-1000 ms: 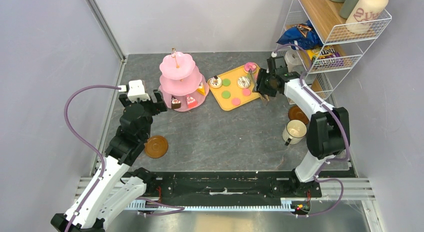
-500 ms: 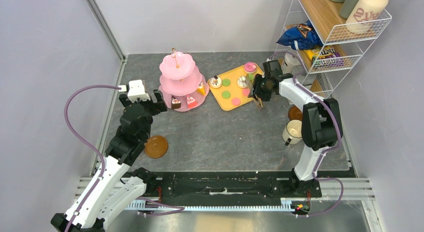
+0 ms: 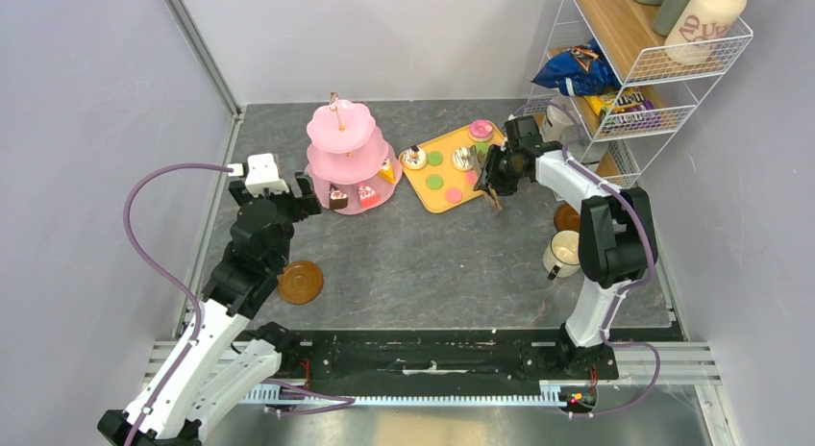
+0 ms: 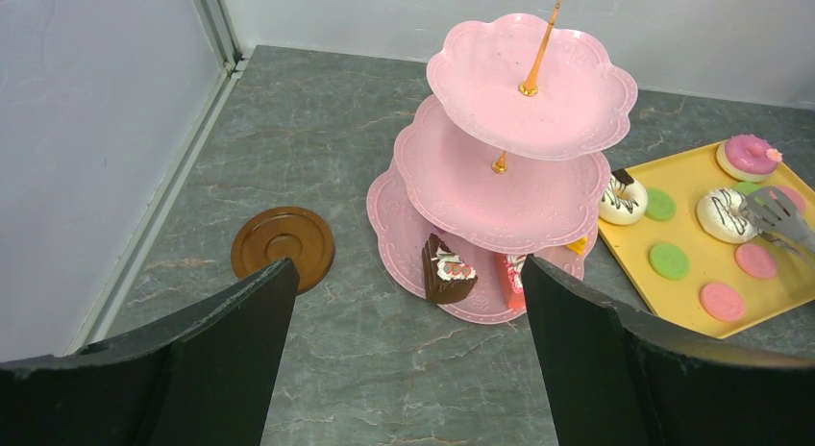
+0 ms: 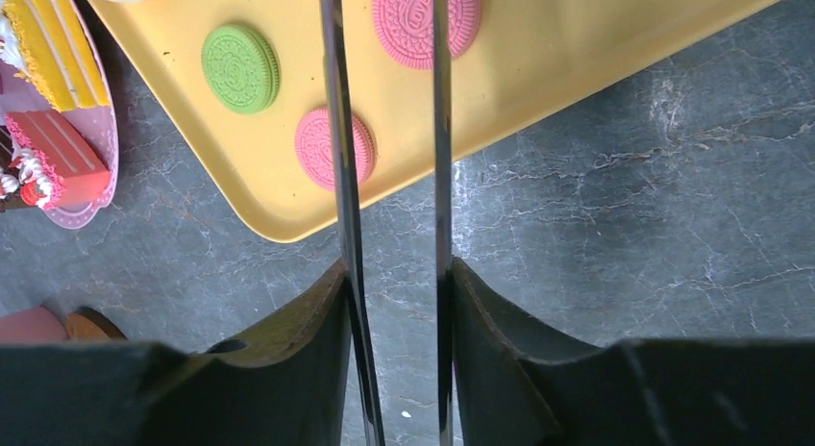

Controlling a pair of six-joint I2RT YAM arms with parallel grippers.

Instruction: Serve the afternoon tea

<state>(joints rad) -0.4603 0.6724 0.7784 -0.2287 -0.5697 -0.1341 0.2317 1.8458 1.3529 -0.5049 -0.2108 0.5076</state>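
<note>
The pink three-tier stand [image 3: 343, 158] [image 4: 519, 148] carries a chocolate cake wedge [image 4: 447, 271] and a red one [image 4: 512, 273] on its bottom tier. Right of it, a yellow tray [image 3: 452, 172] [image 5: 577, 42] holds two white donuts [image 4: 622, 198] [image 4: 723, 213], a pink donut [image 3: 481, 130] and green and pink macarons [image 5: 240, 68]. My right gripper [image 3: 492, 172] [image 5: 394, 273] is shut on metal tongs [image 5: 338, 177], whose slotted tips [image 4: 774, 213] hover at the right-hand white donut. Facing the stand from the left, my left gripper [image 3: 303, 191] [image 4: 404, 273] is open and empty.
One brown saucer [image 3: 300, 282] [image 4: 283, 246] lies by the left arm, another [image 3: 569, 215] beside a white mug [image 3: 565, 252] at the right. A wire shelf [image 3: 663, 71] at the back right holds a blue bag, a yellow packet and a cream bottle.
My right gripper has shifted left over the tray's right side, and the tongs' blades have drawn closer together. The left arm has not moved.
</note>
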